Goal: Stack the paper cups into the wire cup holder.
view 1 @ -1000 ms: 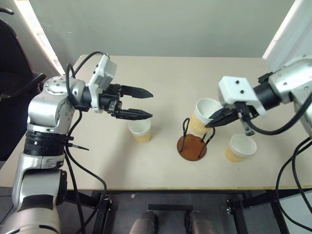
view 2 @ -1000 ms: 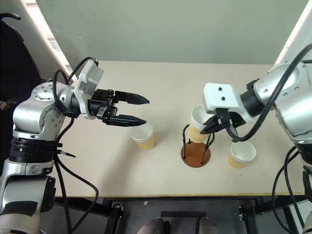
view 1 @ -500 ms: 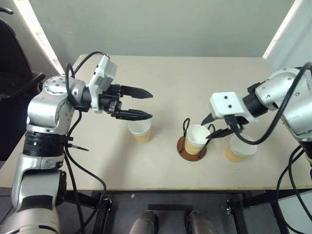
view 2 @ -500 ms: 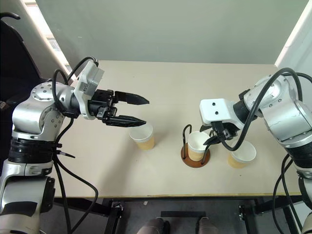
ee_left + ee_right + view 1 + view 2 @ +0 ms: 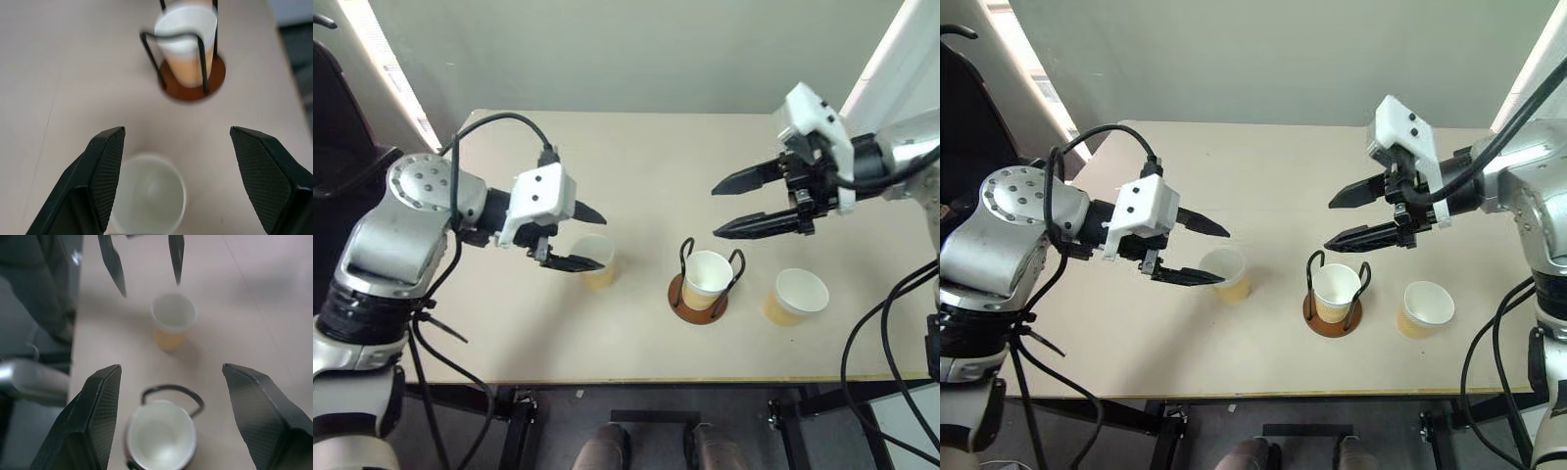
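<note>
Sitting upright in the wire cup holder [image 5: 699,291] at lower centre: one paper cup [image 5: 707,277]. Hovering wide open and empty above it, upper right: right gripper [image 5: 725,208]. Hanging spread and empty over the left cup [image 5: 595,259]: left gripper [image 5: 598,238], with the third cup [image 5: 796,296] standing at lower right.

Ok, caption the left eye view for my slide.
One paper cup seated in the wire cup holder; both open grippers, left and right, hover above the table.

Bare table [image 5: 636,157] behind the wire cup holder [image 5: 699,296]; loose paper cups [image 5: 596,260] [image 5: 795,297] flank it, gaps between.
</note>
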{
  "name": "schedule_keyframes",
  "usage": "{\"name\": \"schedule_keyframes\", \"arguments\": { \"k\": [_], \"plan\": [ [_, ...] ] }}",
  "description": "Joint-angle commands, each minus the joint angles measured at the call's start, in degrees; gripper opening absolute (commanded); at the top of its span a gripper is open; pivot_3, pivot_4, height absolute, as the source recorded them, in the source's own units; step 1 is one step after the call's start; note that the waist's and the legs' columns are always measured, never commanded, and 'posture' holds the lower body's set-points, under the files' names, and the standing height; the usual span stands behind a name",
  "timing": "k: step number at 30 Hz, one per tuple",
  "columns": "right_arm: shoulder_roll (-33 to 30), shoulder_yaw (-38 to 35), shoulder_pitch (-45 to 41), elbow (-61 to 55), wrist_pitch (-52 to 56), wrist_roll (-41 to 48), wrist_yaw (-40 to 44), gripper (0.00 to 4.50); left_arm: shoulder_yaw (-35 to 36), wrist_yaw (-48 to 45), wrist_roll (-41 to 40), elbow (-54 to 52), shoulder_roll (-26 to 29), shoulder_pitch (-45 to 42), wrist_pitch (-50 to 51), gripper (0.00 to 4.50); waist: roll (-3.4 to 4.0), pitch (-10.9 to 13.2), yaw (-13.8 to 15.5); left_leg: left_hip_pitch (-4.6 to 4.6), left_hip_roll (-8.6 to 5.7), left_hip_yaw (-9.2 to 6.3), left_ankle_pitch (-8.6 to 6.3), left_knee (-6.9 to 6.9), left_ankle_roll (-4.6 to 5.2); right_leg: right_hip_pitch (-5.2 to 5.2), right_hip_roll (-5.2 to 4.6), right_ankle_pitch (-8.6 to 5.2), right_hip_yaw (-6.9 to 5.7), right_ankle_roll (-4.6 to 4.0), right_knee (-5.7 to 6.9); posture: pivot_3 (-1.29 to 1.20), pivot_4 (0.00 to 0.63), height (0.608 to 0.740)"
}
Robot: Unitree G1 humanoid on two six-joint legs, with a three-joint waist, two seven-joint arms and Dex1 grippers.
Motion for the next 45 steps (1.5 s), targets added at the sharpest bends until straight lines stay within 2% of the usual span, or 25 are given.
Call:
{"name": "schedule_keyframes", "arguments": {
  "k": [1,8,24,27,35,45],
  "plan": [
    [-0.43,-3.34,-2.04,-1.41,2.75,4.01,-2.32,3.4,-3.45,1.92,6.9,-2.02,2.07,1.03,-2.67,3.71,0.01,0.0,-0.01,0.01,0.0,0.0,0.0,0.0,0.0,-0.01,0.0,0.0,0.0,0.0,0.02,0.0,0.15,0.74],
    [-1.17,-2.58,-2.53,-1.03,3.48,7.38,-4.47,3.4,-7.61,3.01,13.36,-1.3,1.45,1.61,-5.83,3.71,0.0,0.0,-0.01,0.0,0.0,-0.02,-0.02,-0.05,0.0,-0.08,-0.01,0.06,0.01,-0.11,0.1,0.0,0.15,0.74],
    [-2.49,-1.39,-2.2,-0.76,2.43,9.46,-6.5,3.4,-12.58,4.39,21.94,9.6,-6.41,0.48,-11.94,3.71,0.0,0.0,0.04,-0.03,-0.01,-0.03,-0.04,-0.05,0.0,-0.12,-0.03,0.09,0.0,-0.08,0.11,0.0,0.15,0.74],
    [-2.7,-1.65,-1.78,-0.85,2.29,9.77,-6.84,3.43,-13.04,4.65,22.69,13.07,-8.21,0.21,-14.16,3.07,0.0,0.0,0.04,-0.03,-0.02,-0.02,-0.04,-0.04,0.0,-0.12,-0.04,0.11,0.01,-0.05,0.11,0.0,0.15,0.74],
    [-4.03,-2.36,2.03,1.09,-3.8,7.65,-7.74,3.43,-12.14,3.47,22.11,18.87,-10.68,-2.18,-20.91,0.13,0.0,0.0,0.15,-0.04,-0.02,-0.03,-0.05,-0.01,0.02,-0.1,-0.04,0.16,0.0,0.03,0.11,0.0,0.15,0.74],
    [-4.09,-6.03,8.38,4.19,-11.44,7.52,-8.57,3.43,-9.56,-2.99,15.86,14.94,-10.61,-6.07,-16.9,0.04,0.0,-0.01,0.14,-0.07,-0.03,-0.01,-0.06,0.01,0.04,-0.11,-0.05,0.47,0.01,0.54,0.09,0.0,0.15,0.74]
  ]
}}
